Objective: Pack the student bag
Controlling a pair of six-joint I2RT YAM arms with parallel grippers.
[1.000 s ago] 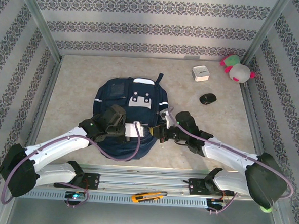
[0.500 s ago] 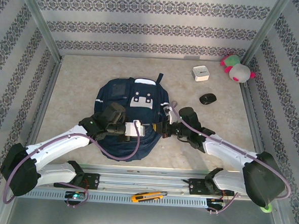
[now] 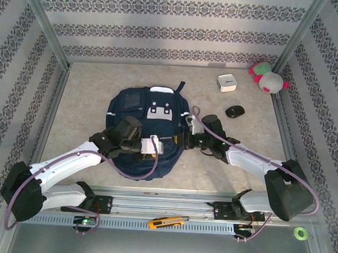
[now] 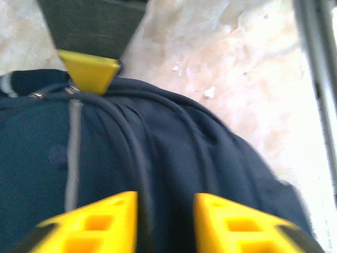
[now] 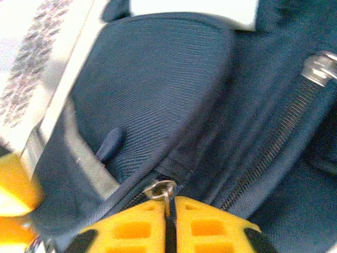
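The large navy-blue fabric student bag (image 3: pixel 141 105) lies flat mid-table, its bottom towards the near edge. On it, the right gripper (image 5: pixel 169 216) has its yellow fingers pressed together on a small metal zipper pull (image 5: pixel 160 188); the left gripper (image 4: pixel 166 211) is spread over the dark fabric, holding nothing. Packing looks barely begun: a white box (image 3: pixel 227 82), a black computer mouse (image 3: pixel 235 111) and a pink-and-green plush toy (image 3: pixel 268 78) lie outside the bag, towards the far right corner.

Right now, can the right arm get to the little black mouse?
Probably yes: the mouse lies in the open beside that arm, nothing between. But the right end effector is pinching a zipper pull.
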